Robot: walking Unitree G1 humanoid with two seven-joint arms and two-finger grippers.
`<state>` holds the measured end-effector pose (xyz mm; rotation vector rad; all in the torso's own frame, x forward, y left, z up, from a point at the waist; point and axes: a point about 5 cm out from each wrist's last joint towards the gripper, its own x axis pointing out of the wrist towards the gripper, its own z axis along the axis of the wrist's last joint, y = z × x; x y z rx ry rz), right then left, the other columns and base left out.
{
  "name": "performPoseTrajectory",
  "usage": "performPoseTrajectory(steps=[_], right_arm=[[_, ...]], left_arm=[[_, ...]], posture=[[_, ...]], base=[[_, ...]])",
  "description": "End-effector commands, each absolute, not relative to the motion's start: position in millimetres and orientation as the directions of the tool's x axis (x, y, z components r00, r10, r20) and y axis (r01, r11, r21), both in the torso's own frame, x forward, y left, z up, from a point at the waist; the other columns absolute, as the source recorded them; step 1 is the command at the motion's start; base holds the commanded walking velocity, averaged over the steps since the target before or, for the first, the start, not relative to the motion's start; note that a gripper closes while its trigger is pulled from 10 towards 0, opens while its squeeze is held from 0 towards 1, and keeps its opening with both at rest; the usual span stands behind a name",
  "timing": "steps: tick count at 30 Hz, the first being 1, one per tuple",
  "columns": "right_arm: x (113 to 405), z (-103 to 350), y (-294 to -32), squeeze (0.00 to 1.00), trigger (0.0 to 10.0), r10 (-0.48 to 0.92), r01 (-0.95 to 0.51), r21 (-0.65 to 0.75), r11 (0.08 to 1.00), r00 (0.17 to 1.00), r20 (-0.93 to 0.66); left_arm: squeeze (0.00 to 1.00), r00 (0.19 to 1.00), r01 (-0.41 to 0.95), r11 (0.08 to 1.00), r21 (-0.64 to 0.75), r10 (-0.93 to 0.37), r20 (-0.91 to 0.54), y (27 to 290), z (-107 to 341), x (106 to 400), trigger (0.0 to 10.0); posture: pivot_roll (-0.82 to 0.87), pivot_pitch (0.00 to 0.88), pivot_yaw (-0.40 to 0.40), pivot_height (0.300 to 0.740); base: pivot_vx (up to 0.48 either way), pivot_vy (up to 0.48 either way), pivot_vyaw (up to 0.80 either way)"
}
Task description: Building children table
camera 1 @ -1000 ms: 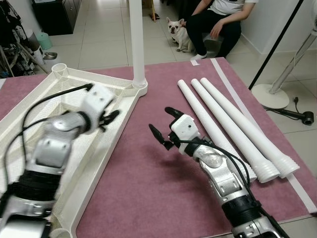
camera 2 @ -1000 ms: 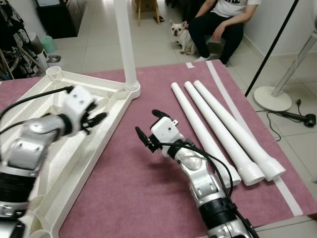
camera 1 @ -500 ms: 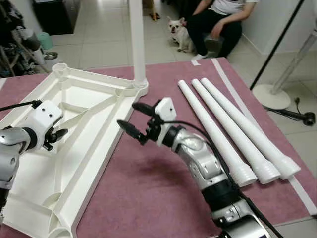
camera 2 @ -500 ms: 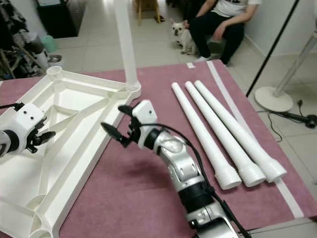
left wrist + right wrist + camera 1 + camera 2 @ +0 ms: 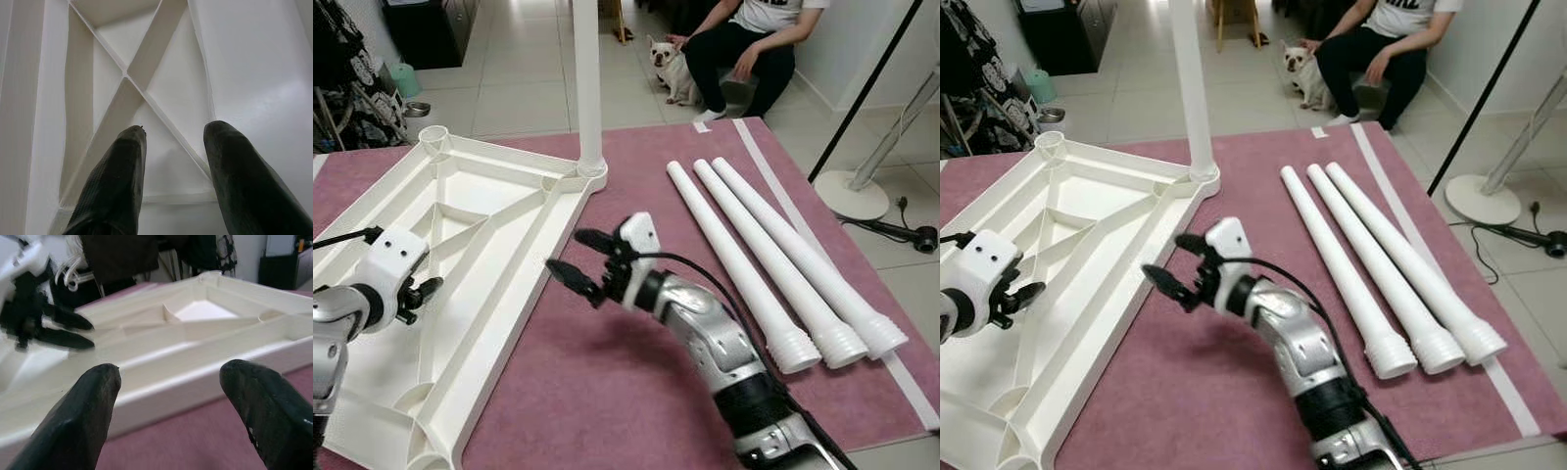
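White plastic tabletop [image 5: 489,245], lying upside down on the dark pink mat [image 5: 607,392], is the thing your right gripper [image 5: 578,264] faces: its long side rim runs just in front of the spread fingers, going from the near corner up to the corner where one white round leg [image 5: 587,88] already stands. Your left gripper [image 5: 416,294] hovers over the ribbed underside with its fingers also apart, holding nothing. Three more white plastic tube legs [image 5: 773,255] lie side by side to your right, nearer to the right arm, with ridged ends toward you.
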<state>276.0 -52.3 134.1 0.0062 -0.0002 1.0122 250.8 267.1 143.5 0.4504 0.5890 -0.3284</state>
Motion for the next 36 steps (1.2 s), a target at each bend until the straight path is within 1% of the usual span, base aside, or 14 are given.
performPoseTrajectory(steps=[1, 3, 4, 9, 11, 14, 21, 27, 28, 29, 31, 32, 33, 36], right_arm=[[265.5, 129.0, -56.6, 0.0, 10.0, 0.891, -0.892, -0.097, 0.442, 0.449, -0.064], [260.5, 125.2, -61.9, 0.0, 10.0, 0.903, -0.906, -0.143, 0.399, 0.415, -0.11], [255.2, 122.8, -70.4, 0.0, 10.0, 0.911, -0.918, -0.186, 0.351, 0.381, -0.159], [253.7, 123.7, -75.3, 0.0, 10.0, 0.917, -0.928, -0.218, 0.303, 0.346, -0.197], [254.3, 124.0, -75.1, 0.0, 10.0, 0.917, -0.927, -0.221, 0.304, 0.347, -0.196], [258.1, 127.2, -70.7, 0.0, 10.0, 0.919, -0.924, -0.225, 0.31, 0.352, -0.178], [258.3, 132.6, -68.0, 0.0, 10.0, 0.928, -0.926, -0.237, 0.293, 0.335, -0.161], [260.9, 138.0, -68.0, 0.0, 10.0, 0.927, -0.918, -0.25, 0.31, 0.35, -0.138], [260.9, 138.2, -68.6, 0.0, 10.0, 0.926, -0.916, -0.249, 0.314, 0.354, -0.135], [260.8, 138.3, -69.4, 0.0, 10.0, 0.924, -0.915, -0.248, 0.319, 0.358, -0.133], [260.8, 138.3, -69.9, 0.0, 10.0, 0.923, -0.914, -0.248, 0.322, 0.361, -0.131], [260.7, 138.3, -70.2, 0.0, 10.0, 0.923, -0.913, -0.247, 0.324, 0.363, -0.13], [260.7, 138.5, -70.3, 0.0, 10.0, 0.92, -0.91, -0.247, 0.334, 0.372, -0.124], [260.8, 138.7, -70.4, 0.0, 10.0, 0.915, -0.903, -0.248, 0.35, 0.386, -0.114]], left_arm=[[0.0, 0.753, 0.432, 0.883, 0.184, -0.241, -0.612, 269.3, 145.1, 239.0, 10.0], [0.0, 0.763, 0.417, 0.896, 0.151, -0.255, -0.594, 270.9, 150.2, 235.0, 10.0], [0.0, 0.773, 0.401, 0.903, 0.153, -0.244, -0.585, 274.8, 157.1, 227.7, 10.0], [0.0, 0.741, 0.448, 0.88, 0.159, -0.266, -0.617, 271.3, 157.7, 209.4, 10.0], [0.0, 0.733, 0.461, 0.871, 0.169, -0.267, -0.626, 270.4, 156.3, 206.5, 10.0], [0.0, 0.726, 0.439, 0.869, 0.229, -0.193, -0.66, 271.5, 143.5, 204.4, 10.0], [0.0, 0.712, 0.414, 0.883, 0.221, -0.163, -0.683, 265.7, 132.5, 203.3, 10.0], [0.0, 0.721, 0.341, 0.908, 0.242, -0.087, -0.688, 267.1, 117.8, 213.6, 10.0], [0.0, 0.718, 0.34, 0.909, 0.24, -0.087, -0.69, 266.3, 116.7, 214.1, 4.9], [0.0, 0.716, 0.34, 0.91, 0.238, -0.086, -0.692, 265.4, 115.6, 214.8, 4.4], [0.0, 0.715, 0.34, 0.91, 0.237, -0.086, -0.694, 264.8, 114.9, 215.3, 4.4], [0.0, 0.714, 0.339, 0.91, 0.237, -0.085, -0.695, 264.5, 114.5, 215.6, 3.8], [0.0, 0.718, 0.322, 0.918, 0.231, -0.077, -0.692, 261.3, 112.7, 219.3, 0.0], [0.0, 0.724, 0.282, 0.939, 0.195, -0.075, -0.685, 254.2, 110.0, 226.3, 0.0]], posture=[[0.07, 0.0, 0.068, 0.74], [0.07, 0.0, 0.068, 0.74], [0.07, 0.0, 0.07, 0.74], [0.1, 0.0, 0.063, 0.74], [0.1, 0.0, 0.063, 0.74], [0.11, 0.0, 0.054, 0.74], [0.11, 0.0, 0.046, 0.74], [0.09, 0.0, 0.054, 0.74], [0.09, 0.0, 0.055, 0.74], [0.09, 0.0, 0.058, 0.74], [0.09, 0.0, 0.058, 0.74], [0.09, 0.0, 0.06, 0.74], [0.08, 0.0, 0.071, 0.74], [0.08, 0.0, 0.074, 0.74]], base=[[0.0, 0.0, 0.0], [0.0, 0.0, 0.0], [0.0, 0.0, 0.0], [0.0, 0.0, 0.0], [0.0, 0.0, 0.0], [0.0, 0.0, 0.0], [0.0, 0.0, 0.0], [0.0, 0.0, 0.0], [0.0, 0.0, 0.0], [0.0, 0.0, 0.0], [0.0, 0.0, 0.0], [0.0, 0.0, 0.0], [0.0, 0.0, 0.0], [0.0, 0.0, 0.0]])
